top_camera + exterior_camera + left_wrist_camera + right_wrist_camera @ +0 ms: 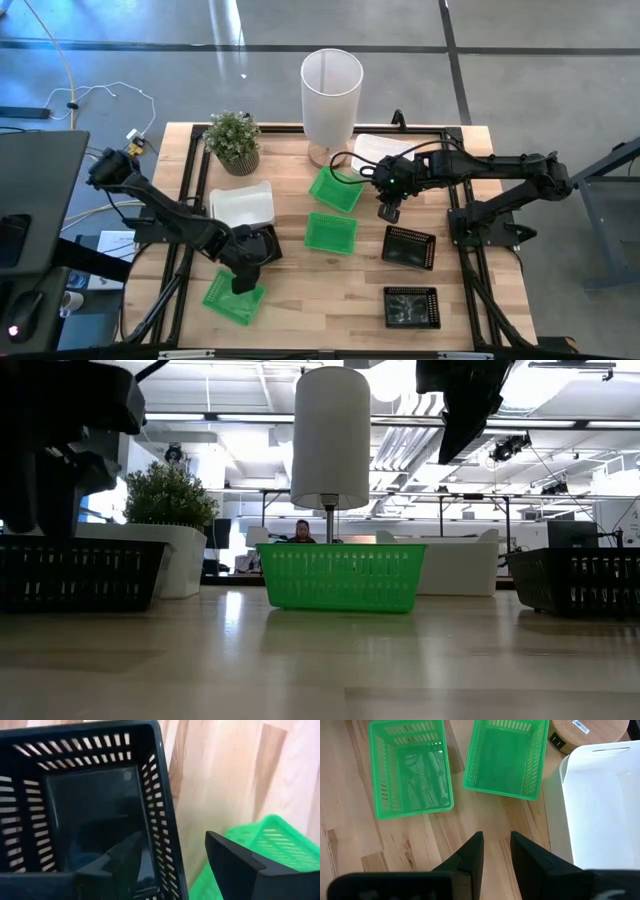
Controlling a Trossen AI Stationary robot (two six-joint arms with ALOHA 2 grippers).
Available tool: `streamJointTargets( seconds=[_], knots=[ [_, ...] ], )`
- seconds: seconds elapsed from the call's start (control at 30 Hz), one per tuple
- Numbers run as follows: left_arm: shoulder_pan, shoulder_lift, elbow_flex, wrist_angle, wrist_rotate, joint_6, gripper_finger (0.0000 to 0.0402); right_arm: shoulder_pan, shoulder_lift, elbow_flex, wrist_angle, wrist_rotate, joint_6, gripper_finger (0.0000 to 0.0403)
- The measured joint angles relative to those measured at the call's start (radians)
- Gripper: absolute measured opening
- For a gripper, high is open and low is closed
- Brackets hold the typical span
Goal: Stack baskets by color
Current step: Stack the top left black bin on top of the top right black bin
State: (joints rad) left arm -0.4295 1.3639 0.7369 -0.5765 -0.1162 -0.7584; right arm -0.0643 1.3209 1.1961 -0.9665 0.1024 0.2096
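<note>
The left gripper [172, 865] has its jaws spread astride the right wall of a black basket [90, 805] near the surface's left; one finger inside; the right gripper [495, 852], empty, jaws narrowly apart, hovers by the far green baskets [505, 755].

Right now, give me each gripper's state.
Left gripper: open, astride the black basket's wall.
Right gripper: open, empty, above the table.

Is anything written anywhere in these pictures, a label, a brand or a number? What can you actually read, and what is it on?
One small white label on the round wooden base of the tall white cylindrical lamp, seen in the right wrist view: printed letters show, but too small and blurred to read.
Green baskets, black basket, white baskets: no writing visible.
Nothing else legible.
</note>
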Motion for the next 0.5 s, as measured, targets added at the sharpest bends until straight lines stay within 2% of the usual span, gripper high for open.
streamJointTargets(
  seconds=[0.5],
  knots=[
    [-0.055,0.095,0.000,-0.044,0.004,-0.096,0.0197,0.000,0.000,0.000,0.007,0.000,0.001,0.0083]
  ],
)
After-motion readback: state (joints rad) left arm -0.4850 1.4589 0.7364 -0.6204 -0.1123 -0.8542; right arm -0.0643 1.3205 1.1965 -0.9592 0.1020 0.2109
